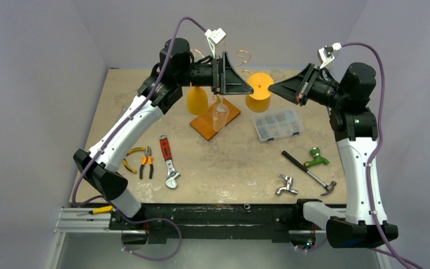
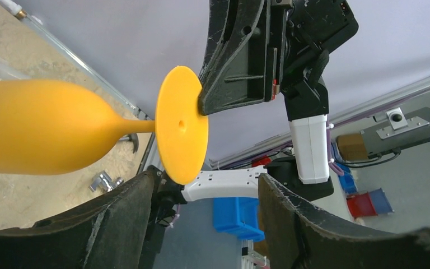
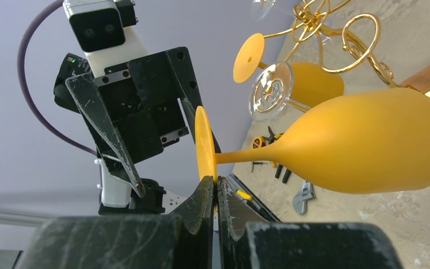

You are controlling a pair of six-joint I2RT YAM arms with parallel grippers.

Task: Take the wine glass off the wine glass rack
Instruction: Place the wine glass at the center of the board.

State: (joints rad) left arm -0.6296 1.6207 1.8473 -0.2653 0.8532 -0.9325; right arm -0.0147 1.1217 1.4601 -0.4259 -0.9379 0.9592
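My right gripper [image 3: 213, 188] is shut on the rim of the round foot [image 3: 204, 148] of an orange wine glass [image 3: 369, 140] and holds it upside down in the air. In the top view this glass [image 1: 258, 92] hangs just right of the golden wire rack [image 1: 244, 56], with my right gripper [image 1: 272, 87] at its foot. The rack's spiral arms [image 3: 364, 33] still carry a second orange glass [image 3: 311, 84] and a clear glass [image 3: 270, 89]. My left gripper [image 2: 204, 193] is open and empty, just beside the held glass's foot [image 2: 180, 126].
The rack's orange-brown wooden base [image 1: 204, 126] stands at mid-back of the table. A clear parts box [image 1: 278, 124], a hammer [image 1: 309, 171], a green tap [image 1: 316, 158] and a chrome tap [image 1: 285, 185] lie right. Pliers [image 1: 146, 162] and a red wrench [image 1: 168, 162] lie left.
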